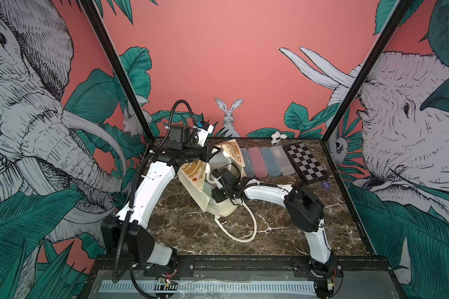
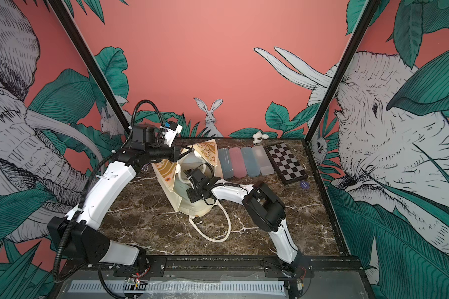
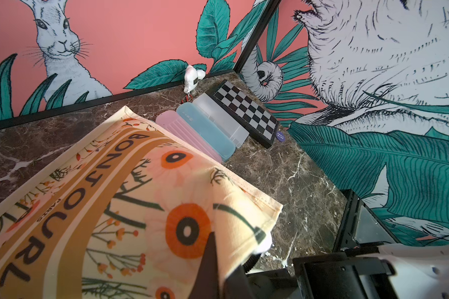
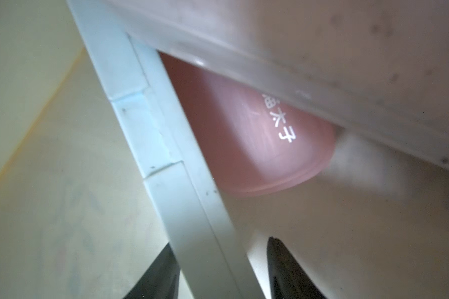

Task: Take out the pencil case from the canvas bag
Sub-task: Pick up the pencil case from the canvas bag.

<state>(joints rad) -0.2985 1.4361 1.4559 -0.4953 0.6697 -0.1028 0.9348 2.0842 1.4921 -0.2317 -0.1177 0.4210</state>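
Soft canvas bag (image 3: 114,194) rim clenched in left pincer (image 1: 210,152); inside the bag, right pincer (image 4: 219,244) straddles rigid pale pencil case (image 4: 151,145), apparently unclamped.

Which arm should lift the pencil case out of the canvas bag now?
Right. The right gripper is inside the canvas bag, jaws open astride the pale blue pencil case. The left gripper is shut on the bag's rim, holding the mouth open.

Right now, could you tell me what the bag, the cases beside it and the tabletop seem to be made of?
Canvas bag: woven cloth, matte, stitched hems. Cases: likely frosted plastic, translucent, semi-gloss. Tabletop: brown, white-veined, polished marble or a look-alike.
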